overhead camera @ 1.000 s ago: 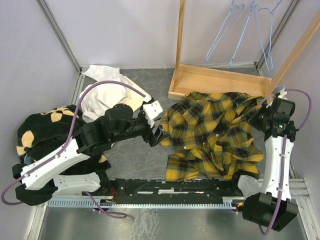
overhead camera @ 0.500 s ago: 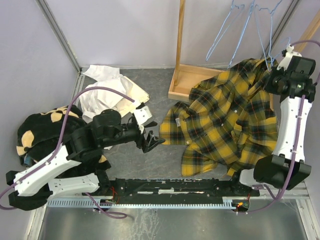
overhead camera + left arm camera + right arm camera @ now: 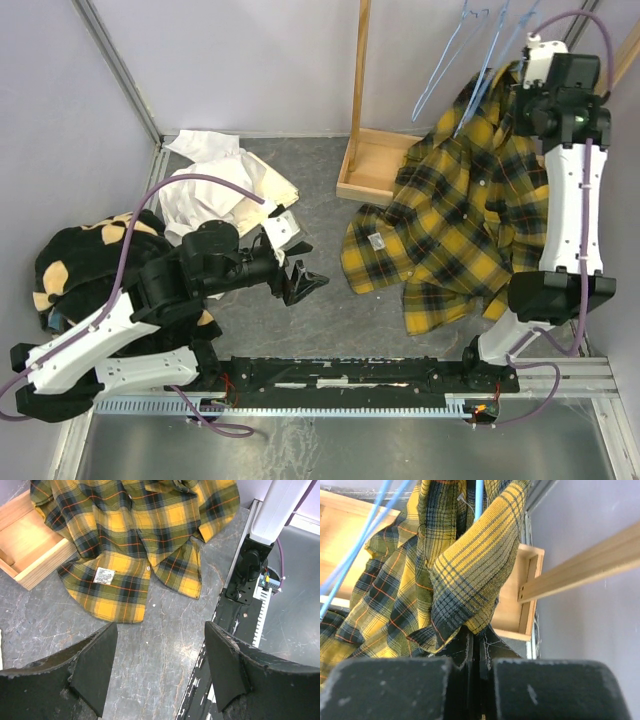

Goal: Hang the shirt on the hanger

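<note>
The yellow and black plaid shirt (image 3: 450, 215) hangs from my raised right gripper (image 3: 520, 85), which is shut on a fold of it (image 3: 470, 575) near the light-blue wire hangers (image 3: 470, 60) on the wooden rack. A blue hanger wire (image 3: 479, 495) runs down just behind the held fold. The shirt's lower part drapes onto the table, white label (image 3: 104, 575) showing. My left gripper (image 3: 300, 282) is open and empty, high over bare table (image 3: 160, 650), left of the shirt's hem.
A wooden rack base (image 3: 372, 165) sits under the hangers, with a slanted wooden bar (image 3: 585, 565) on the right. A white garment (image 3: 215, 190) and a black fleece with tan patches (image 3: 75, 255) lie at the left. The black rail (image 3: 350, 375) runs along the near edge.
My right gripper has lifted the shirt from the table up and back to the hangers. My left gripper has stayed open and barely moved.
</note>
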`<state>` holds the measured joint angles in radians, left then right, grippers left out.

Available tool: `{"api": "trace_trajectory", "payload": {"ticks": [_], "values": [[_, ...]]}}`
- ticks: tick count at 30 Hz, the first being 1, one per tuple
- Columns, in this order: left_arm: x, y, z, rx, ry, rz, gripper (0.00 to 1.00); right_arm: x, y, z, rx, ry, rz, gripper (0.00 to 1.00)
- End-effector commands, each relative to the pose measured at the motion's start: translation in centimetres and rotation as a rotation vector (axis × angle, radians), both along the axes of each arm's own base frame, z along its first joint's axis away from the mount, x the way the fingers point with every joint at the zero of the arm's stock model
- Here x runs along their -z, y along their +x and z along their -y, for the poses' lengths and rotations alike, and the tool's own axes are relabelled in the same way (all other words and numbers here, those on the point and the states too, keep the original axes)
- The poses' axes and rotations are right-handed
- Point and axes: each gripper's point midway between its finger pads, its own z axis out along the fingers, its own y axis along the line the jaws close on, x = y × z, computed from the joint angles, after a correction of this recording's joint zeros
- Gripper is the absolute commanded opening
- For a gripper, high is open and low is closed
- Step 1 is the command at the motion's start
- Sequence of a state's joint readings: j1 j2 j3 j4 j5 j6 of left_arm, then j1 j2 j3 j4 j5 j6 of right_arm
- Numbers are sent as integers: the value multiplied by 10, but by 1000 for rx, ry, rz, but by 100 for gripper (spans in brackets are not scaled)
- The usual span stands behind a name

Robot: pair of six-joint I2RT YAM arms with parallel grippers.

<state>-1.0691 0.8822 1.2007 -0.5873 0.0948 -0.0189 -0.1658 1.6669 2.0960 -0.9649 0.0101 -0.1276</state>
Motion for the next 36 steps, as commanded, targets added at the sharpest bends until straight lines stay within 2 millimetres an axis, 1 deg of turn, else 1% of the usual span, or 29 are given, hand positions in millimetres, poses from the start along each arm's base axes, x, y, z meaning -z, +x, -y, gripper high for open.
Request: {"api": "trace_trajectory", "payload": {"ticks": [1, 4, 8, 10, 13, 17, 18, 21, 23, 26, 29, 33, 36], "values": [[-19, -2, -2, -28, -94, -11, 76, -34, 19, -24, -64, -145, 83, 0], [-19, -2, -4, -39, -106, -18, 76, -34, 29, -54, -126, -172, 92, 0], [-20, -2, -5, -45, -115, -25, 76, -33, 37, -86, -189, -183, 94, 0], [-21, -2, -5, -48, -118, -24, 76, -32, 38, -95, -210, -186, 93, 0], [-20, -1, -5, -52, -115, -25, 76, -28, 31, -99, -213, -164, 83, 0], [-17, 2, -2, -57, -106, -28, 76, -30, 8, -92, -154, -134, 120, 0], [-16, 2, -2, -56, -103, -29, 76, -30, 0, -90, -139, -123, 135, 0], [-13, 5, -2, -76, -93, -32, 76, -40, -28, -83, -78, -79, 201, 0], [-10, 7, -2, -87, -87, -35, 76, -43, -49, -73, -13, -62, 219, 0], [-7, 7, -2, -88, -83, -36, 76, -51, -85, -55, 86, -62, 240, 0], [-6, 8, 0, -82, -80, -38, 76, -54, -115, -37, 189, -75, 253, 0], [-4, 6, 5, -56, -56, -43, 76, -59, -144, -21, 287, -76, 283, 0], [-2, 5, 6, -51, -46, -45, 76, -68, -162, -12, 340, -72, 325, 0]]}}
